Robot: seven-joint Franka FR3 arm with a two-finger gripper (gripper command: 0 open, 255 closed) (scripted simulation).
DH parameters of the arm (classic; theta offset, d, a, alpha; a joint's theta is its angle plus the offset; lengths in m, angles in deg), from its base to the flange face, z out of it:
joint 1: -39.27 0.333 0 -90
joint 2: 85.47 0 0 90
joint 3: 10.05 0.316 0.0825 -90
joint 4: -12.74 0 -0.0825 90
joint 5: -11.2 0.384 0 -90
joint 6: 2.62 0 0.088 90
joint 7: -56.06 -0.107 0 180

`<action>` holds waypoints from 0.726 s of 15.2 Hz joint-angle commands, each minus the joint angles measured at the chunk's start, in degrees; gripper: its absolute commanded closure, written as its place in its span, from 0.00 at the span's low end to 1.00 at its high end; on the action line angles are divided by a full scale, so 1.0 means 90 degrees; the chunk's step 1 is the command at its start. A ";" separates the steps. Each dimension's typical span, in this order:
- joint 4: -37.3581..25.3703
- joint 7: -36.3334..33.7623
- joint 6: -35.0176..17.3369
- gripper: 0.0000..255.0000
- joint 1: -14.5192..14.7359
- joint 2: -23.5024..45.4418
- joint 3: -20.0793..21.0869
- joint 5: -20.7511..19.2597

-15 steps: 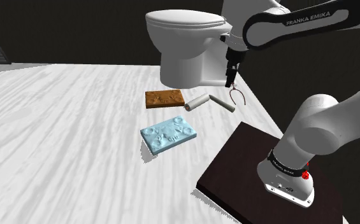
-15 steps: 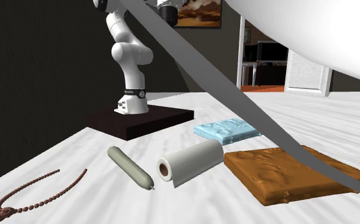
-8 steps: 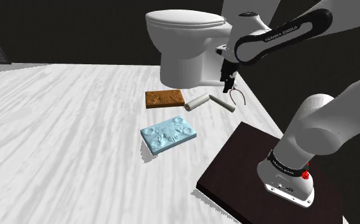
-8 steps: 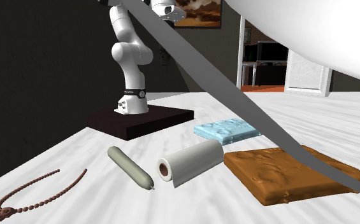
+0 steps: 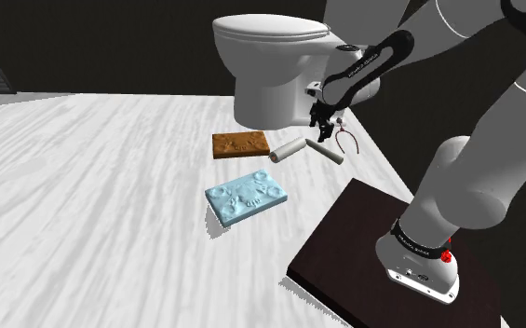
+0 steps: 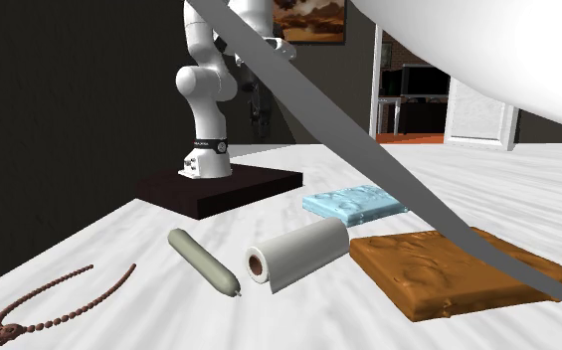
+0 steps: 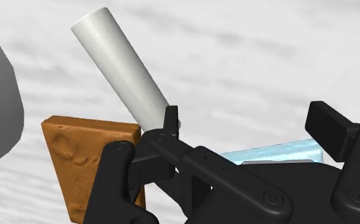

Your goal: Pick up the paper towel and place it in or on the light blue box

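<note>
Brown core (image 6: 259,266) at paper towel (image 6: 305,249) end, second exterior view.

In the shoulder view the paper towel (image 5: 286,150) is laid between the slab (image 5: 241,144) at its left and the cylinder (image 5: 327,152) at its right; the toilet (image 5: 270,65) is set behind them. The box (image 5: 246,196) is placed nearer, left of the stand (image 5: 363,244).

White arm (image 5: 475,177) arched high, forearm (image 5: 368,65) angled downward, black gripper (image 5: 321,129) pointing down, fingers (image 7: 170,119) apart
</note>
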 commanded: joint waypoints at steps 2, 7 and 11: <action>-0.0412 0.1670 -0.0556 0.00 0.0304 0.1034 -0.0241 0.1359; -0.1400 0.4365 -0.0917 0.00 -0.0495 0.2609 0.0704 0.3617; -0.2324 0.5692 -0.1030 0.00 -0.1347 0.3631 0.1590 0.4353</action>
